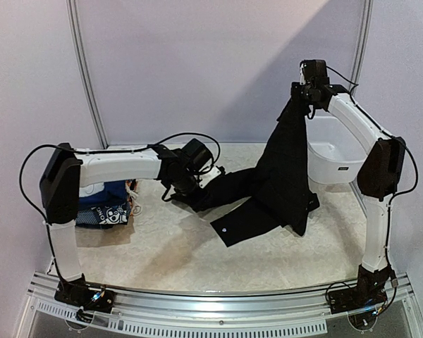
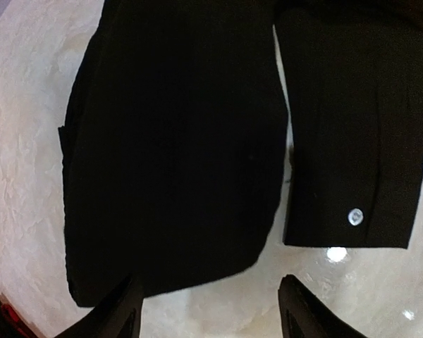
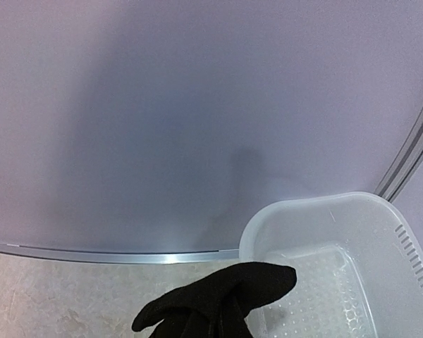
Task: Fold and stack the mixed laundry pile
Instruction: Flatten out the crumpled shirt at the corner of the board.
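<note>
Pale marbled table (image 1: 169, 246), lilac walls. My right claw (image 1: 304, 95) is pinching the black shirt (image 1: 282, 169) high, tail trailing on the table. My left claw (image 2: 208, 292) is hovering wide over its hem. Spreading step, I'm judging; next needs a lower-edge grab.

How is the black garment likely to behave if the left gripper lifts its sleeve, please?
Probably floppy: the black garment hangs limp from the right gripper, pooling on the table. Likely light: its cuff lies thin and flat.
</note>
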Available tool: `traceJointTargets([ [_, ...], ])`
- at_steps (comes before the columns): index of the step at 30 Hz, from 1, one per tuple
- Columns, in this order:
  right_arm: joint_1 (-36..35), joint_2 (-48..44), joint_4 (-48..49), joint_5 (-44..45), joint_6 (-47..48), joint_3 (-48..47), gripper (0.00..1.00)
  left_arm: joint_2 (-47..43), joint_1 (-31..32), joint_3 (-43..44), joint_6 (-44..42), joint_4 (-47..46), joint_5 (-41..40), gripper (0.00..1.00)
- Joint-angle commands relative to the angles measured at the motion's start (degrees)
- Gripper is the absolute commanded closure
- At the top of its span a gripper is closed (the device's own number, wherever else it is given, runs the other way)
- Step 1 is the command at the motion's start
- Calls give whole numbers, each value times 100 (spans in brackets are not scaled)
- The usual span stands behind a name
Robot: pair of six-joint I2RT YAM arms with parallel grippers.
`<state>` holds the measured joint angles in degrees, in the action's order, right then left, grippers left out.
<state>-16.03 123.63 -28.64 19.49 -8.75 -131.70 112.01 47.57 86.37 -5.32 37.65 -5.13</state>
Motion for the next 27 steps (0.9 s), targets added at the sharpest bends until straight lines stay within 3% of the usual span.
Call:
traceJointTargets([
  [1,51,79,77,-187,146,-110,100,382,45,299,84,-367,-321,32],
  [7,164,139,68,-276,68,-160,100,236,81,-410,130,-1176,-828,25],
  [12,239,258,-34,-344,70,-378,100,124,227,-900,-169,-1759,-800,18],
  [19,282,337,-117,-404,70,-475,100,332,392,-1139,-193,-2166,-1637,19],
  [23,305,337,-151,-450,59,-474,100,443,411,-1056,-36,-2317,-2496,30],
  [27,315,307,-186,-481,49,-475,100,388,411,-969,41,-2318,-3137,58],
])
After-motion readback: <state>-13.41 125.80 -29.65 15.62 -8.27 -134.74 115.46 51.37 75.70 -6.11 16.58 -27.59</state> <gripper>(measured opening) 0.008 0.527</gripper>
